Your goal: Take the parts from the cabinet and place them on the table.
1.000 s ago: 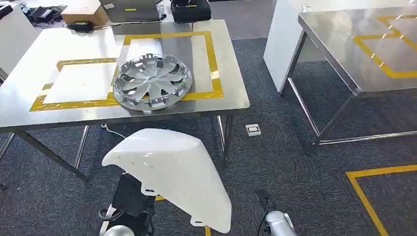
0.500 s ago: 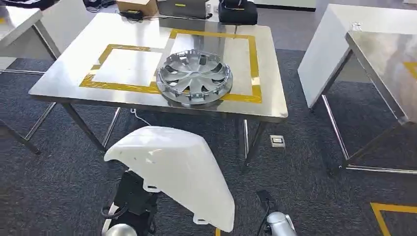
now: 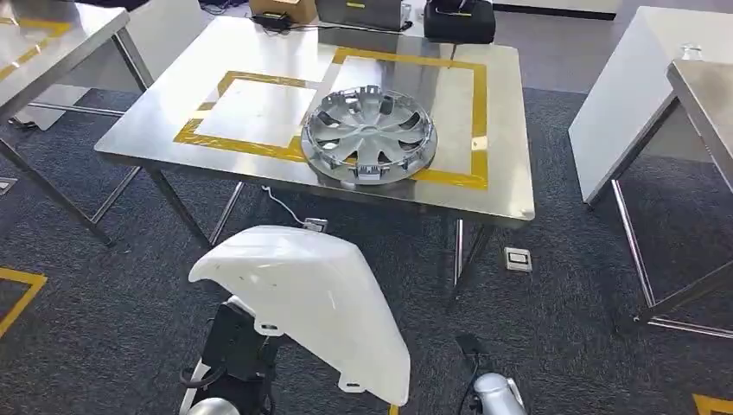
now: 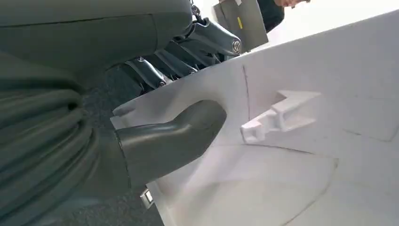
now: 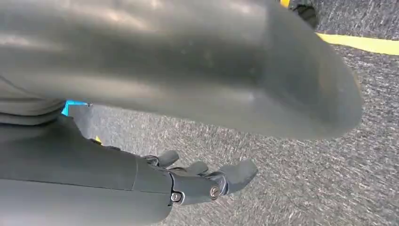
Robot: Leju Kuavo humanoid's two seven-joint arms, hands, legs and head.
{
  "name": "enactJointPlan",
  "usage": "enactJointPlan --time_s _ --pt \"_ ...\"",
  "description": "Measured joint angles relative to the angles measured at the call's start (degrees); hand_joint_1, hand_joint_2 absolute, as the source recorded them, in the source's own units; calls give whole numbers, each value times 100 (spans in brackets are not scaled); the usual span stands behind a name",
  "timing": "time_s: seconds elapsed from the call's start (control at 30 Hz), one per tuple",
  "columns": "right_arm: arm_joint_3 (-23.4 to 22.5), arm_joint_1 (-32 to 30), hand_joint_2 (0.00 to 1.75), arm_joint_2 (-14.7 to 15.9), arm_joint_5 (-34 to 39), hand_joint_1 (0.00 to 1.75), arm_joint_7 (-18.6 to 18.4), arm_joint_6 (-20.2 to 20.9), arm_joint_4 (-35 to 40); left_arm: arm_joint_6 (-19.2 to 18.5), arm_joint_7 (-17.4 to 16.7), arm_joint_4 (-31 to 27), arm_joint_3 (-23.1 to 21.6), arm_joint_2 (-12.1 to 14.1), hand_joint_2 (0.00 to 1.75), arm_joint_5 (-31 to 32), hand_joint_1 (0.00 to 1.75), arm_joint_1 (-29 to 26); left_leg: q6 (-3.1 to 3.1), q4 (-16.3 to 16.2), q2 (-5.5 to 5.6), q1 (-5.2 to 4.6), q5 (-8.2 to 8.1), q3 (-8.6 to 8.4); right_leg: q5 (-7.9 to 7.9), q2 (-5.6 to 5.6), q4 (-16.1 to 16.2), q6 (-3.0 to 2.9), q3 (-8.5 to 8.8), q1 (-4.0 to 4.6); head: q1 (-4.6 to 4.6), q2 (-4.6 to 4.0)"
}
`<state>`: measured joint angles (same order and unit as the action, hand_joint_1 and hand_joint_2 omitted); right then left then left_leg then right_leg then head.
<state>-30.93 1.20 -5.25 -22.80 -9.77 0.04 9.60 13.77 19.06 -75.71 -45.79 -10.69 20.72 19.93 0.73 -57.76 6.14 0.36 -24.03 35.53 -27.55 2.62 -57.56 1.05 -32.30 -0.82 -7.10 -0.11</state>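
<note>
In the head view my left hand (image 3: 235, 344) holds a large white moulded panel (image 3: 307, 298) low in front of me, above the carpet. The left wrist view shows my thumb (image 4: 171, 139) pressed on the panel's white inner face (image 4: 301, 155), with my darker fingers (image 4: 193, 49) around its edge. A silver hubcap (image 3: 370, 135) lies on the steel table (image 3: 164, 121) ahead, across the yellow tape outline (image 3: 259, 149). My right hand (image 5: 207, 181) hangs over the carpet with fingers apart and nothing in it.
A second steel table (image 3: 704, 95) stands at the right and another table corner (image 3: 52, 43) at the far left. Boxes and a black bag (image 3: 458, 19) sit at the main table's back edge. A floor socket (image 3: 517, 258) and a cable (image 3: 290, 207) lie beneath it.
The whole picture has shifted: the table and hubcap now sit further right in view, so the camera has turned. The white panel stays in my left hand as before.
</note>
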Motion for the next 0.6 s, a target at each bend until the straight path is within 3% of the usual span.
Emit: enactJointPlan --time_s 0.27,0.3,0.33,0.37,0.4,0.43,0.5,0.53,0.57,0.6 --pt "-11 2 0 -2 9 0 0 24 0 -2 -11 2 0 -2 175 -26 175 6 -88 32 -2 14 21 1 2 1 -6 -25 -15 12 0 0" --pt "-15 2 0 -17 11 0 0 24 0 -2 -18 2 0 -6 175 -35 175 17 -21 -4 -9 -24 -10 12 14 5 38 21 -10 -35 2 0" --pt "-17 4 0 -20 11 0 0 15 0 -4 -22 -2 0 -15 175 -35 175 34 7 32 -25 -21 -5 -7 26 20 79 40 8 -34 11 0" --pt "-20 7 0 -15 11 0 0 11 0 -4 -31 -11 0 -39 175 -37 175 44 29 166 -46 29 46 -80 25 32 118 64 53 22 15 0" --pt "-24 2 0 -9 11 0 0 9 0 -4 -35 -7 0 -52 175 -37 175 47 20 266 -71 56 92 -160 -14 -34 27 57 53 -2 18 0" --pt "-24 16 0 -11 6 0 0 9 0 -4 -35 -7 -2 -70 175 -50 175 72 55 296 -102 82 99 -191 -195 -113 -217 73 -69 -7 -4 0" --pt "-24 46 0 -13 0 0 0 9 0 -7 -55 15 -2 -74 175 -101 175 92 56 293 -162 101 75 -189 -630 -175 -1090 154 -530 -42 -86 0" --pt "-24 42 0 -11 -11 0 0 9 0 -7 -55 33 -2 -74 175 -103 175 87 44 281 -183 110 66 -182 -762 -179 -1467 193 -733 -67 -92 0" --pt "-31 32 0 -9 -20 0 0 9 0 -4 -55 48 -2 -72 175 -101 175 87 14 260 -191 126 47 -179 -721 -181 -1585 231 -806 -97 -118 0" --pt "-39 29 0 -7 -22 0 0 9 0 0 -55 59 -2 -72 175 -103 175 87 -24 225 -190 149 21 -179 -535 -184 -1379 265 -717 -123 -129 0"
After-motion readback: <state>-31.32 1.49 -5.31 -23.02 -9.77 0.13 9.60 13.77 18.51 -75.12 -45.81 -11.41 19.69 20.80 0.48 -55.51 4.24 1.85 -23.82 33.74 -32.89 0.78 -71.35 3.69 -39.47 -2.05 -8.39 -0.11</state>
